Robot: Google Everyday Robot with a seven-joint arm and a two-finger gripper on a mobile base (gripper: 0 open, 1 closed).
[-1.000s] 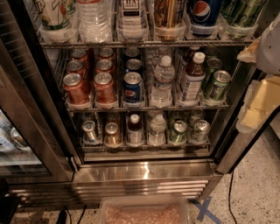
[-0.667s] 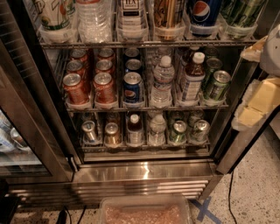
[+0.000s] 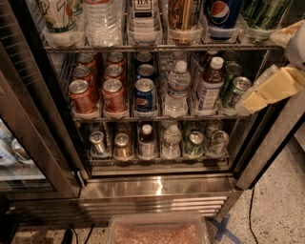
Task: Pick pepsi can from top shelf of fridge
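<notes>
Pepsi can (image 3: pixel 223 16) up-left of right-edge jaws

light: dim, warm | glare: fridge (image 3: pixel 157 187) base ledge | gripper (image 3: pixel 259 96): pale-lit, right edge | corners: dark

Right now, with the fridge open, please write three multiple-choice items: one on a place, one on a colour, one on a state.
1. Where does the pepsi can stand?
A. top shelf, second from right
B. bottom rack, far left
C. floor

2. What colour are the two front cans at the left of the middle rack?
A. green
B. red
C. yellow

3. How is the end effector?
A. gripping the pepsi can
B. out of view
C. at the right edge, below the top shelf, apart from the pepsi can

Answers: 1 A, one green drink stands right of it; 2 B, both bodies are red; 3 C, open space separates them.
</notes>
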